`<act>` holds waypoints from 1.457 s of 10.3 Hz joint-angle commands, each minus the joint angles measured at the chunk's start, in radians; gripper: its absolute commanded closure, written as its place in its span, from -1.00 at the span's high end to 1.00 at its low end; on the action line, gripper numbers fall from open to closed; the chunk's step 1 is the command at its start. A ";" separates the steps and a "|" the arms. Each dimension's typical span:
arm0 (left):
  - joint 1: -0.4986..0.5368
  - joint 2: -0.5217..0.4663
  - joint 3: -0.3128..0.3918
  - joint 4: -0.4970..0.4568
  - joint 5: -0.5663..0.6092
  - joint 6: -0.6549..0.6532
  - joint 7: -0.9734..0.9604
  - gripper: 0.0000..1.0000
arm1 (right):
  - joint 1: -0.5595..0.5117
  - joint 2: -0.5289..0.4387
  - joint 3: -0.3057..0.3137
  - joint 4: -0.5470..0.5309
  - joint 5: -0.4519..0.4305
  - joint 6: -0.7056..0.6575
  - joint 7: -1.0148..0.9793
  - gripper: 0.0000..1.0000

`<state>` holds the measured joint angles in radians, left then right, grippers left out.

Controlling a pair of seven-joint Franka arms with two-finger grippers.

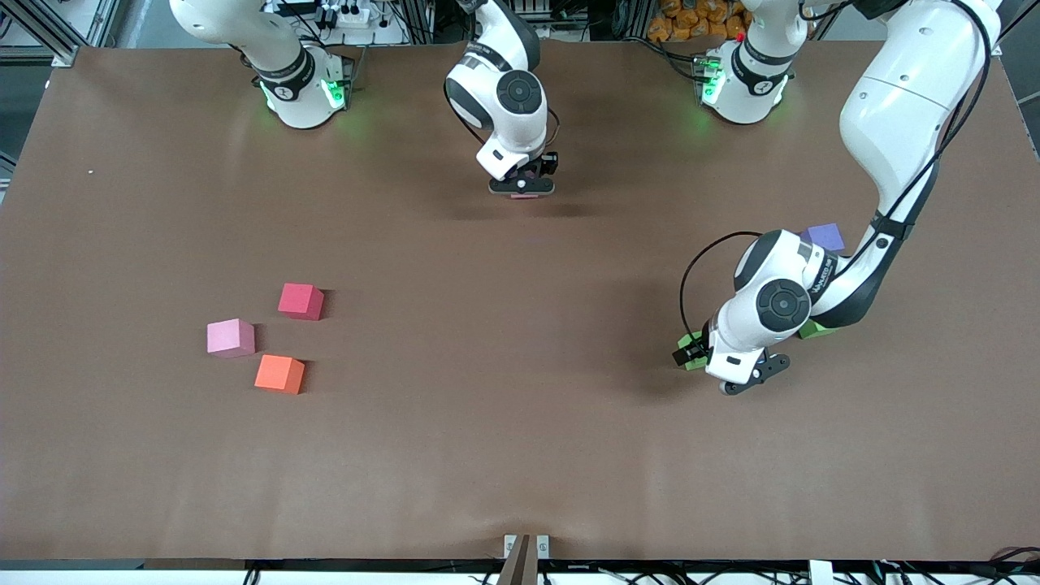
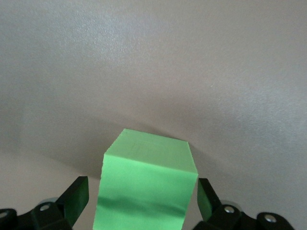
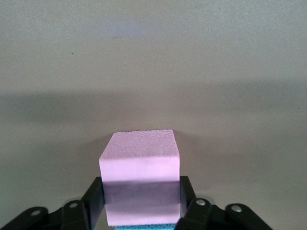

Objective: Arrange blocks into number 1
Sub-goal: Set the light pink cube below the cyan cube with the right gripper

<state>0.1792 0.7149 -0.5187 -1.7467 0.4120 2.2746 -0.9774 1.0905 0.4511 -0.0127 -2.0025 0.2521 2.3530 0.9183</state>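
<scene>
green block (image 2: 146, 187) between open fingers (image 2: 76, 199)

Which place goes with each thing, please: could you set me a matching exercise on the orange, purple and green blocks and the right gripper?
Things:
1 orange block
2 purple block
3 green block
4 right gripper

Places:
a between the open fingers of the left gripper
b at a pink block
c beside the red block, nearer the front camera than it
d beside the left arm, with no gripper at it

Pairs: 1-c, 2-d, 3-a, 4-b
</scene>
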 commanded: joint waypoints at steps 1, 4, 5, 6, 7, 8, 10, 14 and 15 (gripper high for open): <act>-0.013 0.017 0.005 0.019 0.028 0.003 0.008 -0.50 | 0.005 -0.023 0.002 -0.024 0.013 0.014 0.014 1.00; -0.015 0.012 0.006 0.018 0.028 0.003 0.005 -1.00 | -0.017 -0.104 0.002 -0.056 0.000 0.005 0.031 1.00; -0.015 0.009 0.005 0.018 0.030 0.003 0.005 -1.00 | -0.055 -0.153 0.003 -0.089 -0.025 0.003 0.027 1.00; -0.023 0.005 0.003 0.018 0.043 0.002 0.005 -1.00 | -0.101 -0.207 0.019 -0.129 -0.086 0.002 0.024 1.00; -0.038 -0.003 -0.003 0.018 0.051 0.000 0.003 -1.00 | -0.176 -0.242 0.058 -0.152 -0.143 -0.012 0.024 1.00; -0.071 -0.009 -0.003 0.019 0.050 -0.001 -0.004 -1.00 | -0.257 -0.277 0.100 -0.171 -0.163 -0.014 0.022 1.00; -0.162 -0.020 -0.004 0.022 0.045 -0.001 -0.056 -1.00 | -0.415 -0.331 0.149 -0.193 -0.195 -0.014 0.022 1.00; -0.381 -0.028 -0.007 0.021 0.033 -0.004 -0.205 -1.00 | -0.676 -0.365 0.140 -0.191 -0.321 0.002 -0.149 1.00; -0.432 -0.031 -0.010 0.021 0.031 -0.010 -0.236 -1.00 | -0.749 -0.376 0.140 -0.191 -0.321 0.003 -0.239 1.00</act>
<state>-0.1888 0.7066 -0.5419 -1.7202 0.4397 2.2773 -1.1672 0.4349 0.1231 0.1062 -2.1638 -0.0460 2.3482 0.7683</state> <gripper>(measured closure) 0.366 0.000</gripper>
